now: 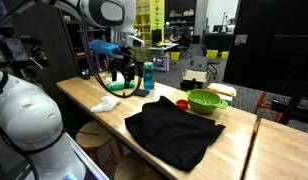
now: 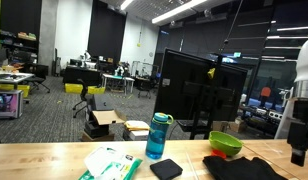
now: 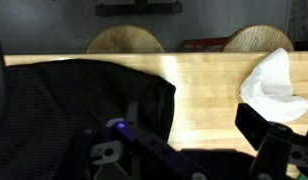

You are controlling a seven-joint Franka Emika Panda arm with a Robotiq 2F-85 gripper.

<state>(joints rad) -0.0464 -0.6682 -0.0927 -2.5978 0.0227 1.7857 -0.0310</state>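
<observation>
My gripper (image 1: pixel 121 80) hangs open and empty well above the wooden table (image 1: pixel 94 92), near its far end. It is between a crumpled white cloth (image 1: pixel 107 103) and a black cloth (image 1: pixel 174 132) spread flat on the table. In the wrist view the gripper (image 3: pixel 194 132) is over bare wood. There the black cloth (image 3: pixel 74 100) lies to the left and the white cloth (image 3: pixel 273 85) to the right, just past one dark finger. Nothing is between the fingers.
A green bowl (image 1: pixel 206 100) and a red object (image 1: pixel 181 103) sit beyond the black cloth. A teal bottle (image 1: pixel 148 75) and a small black object (image 1: pixel 144 92) stand near the gripper; the bottle (image 2: pixel 157 135) shows again. Round stools (image 3: pixel 124 40) stand beside the table edge.
</observation>
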